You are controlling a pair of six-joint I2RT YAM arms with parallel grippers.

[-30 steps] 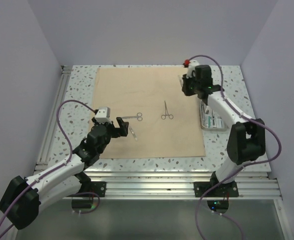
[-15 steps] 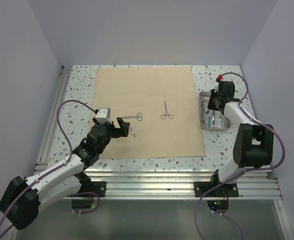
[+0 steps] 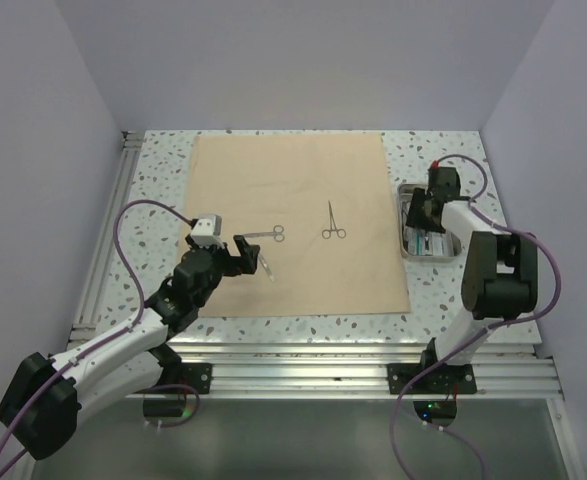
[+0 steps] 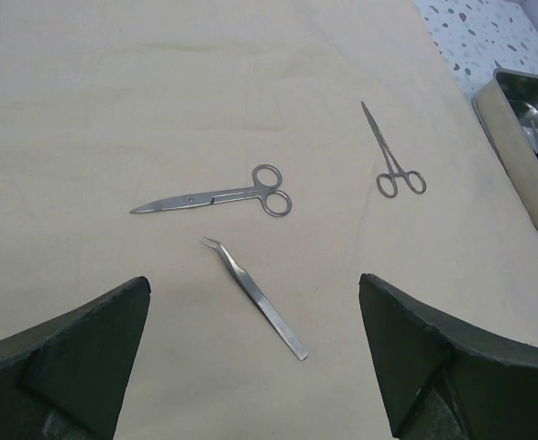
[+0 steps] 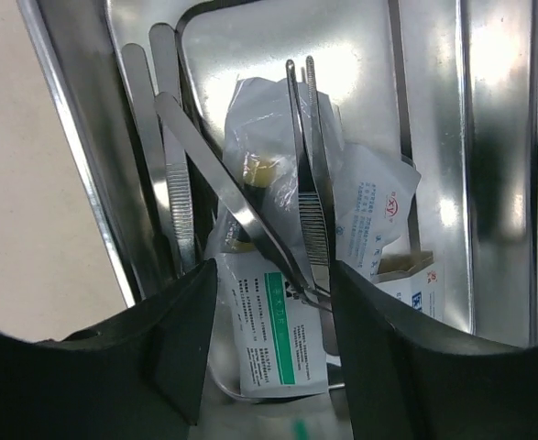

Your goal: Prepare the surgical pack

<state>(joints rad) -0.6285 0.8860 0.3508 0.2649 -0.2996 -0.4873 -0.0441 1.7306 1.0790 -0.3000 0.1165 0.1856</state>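
Nearest, my left gripper (image 3: 245,255) is hanging over the near left part of the tan cloth sheet (image 3: 293,180), jaws standing wide with nothing between them. Just beyond it, bent-tip tweezers (image 4: 255,298) are lying flat; beyond those, scissors (image 4: 215,193) with their rings pointing right; farther right, ring-handled forceps (image 4: 389,151) with tips pointing far. All three are looking thin, stiff, light and slick, so I am judging the mid-shank the place to pinch, squarely across. The cloth beneath is soft and may be lifting with them if I go too deep. On the right, touching or just beside the cloth's right edge (I cannot tell which), the steel tray (image 3: 406,215) is sitting on the speckled table (image 3: 153,200). My right gripper (image 5: 273,302) is hovering inside it, jaws partway apart and clamping nothing that I can see. Long straight forceps (image 5: 310,183) and clear packets (image 5: 269,339) are lying heaped under it. The packets are likely crinkly and slippery, best taken by an edge. The tray is rigid, its rim the hold. The tray walls are crowding my right fingers. The far half of the cloth is lying bare, offering room to lay things out.
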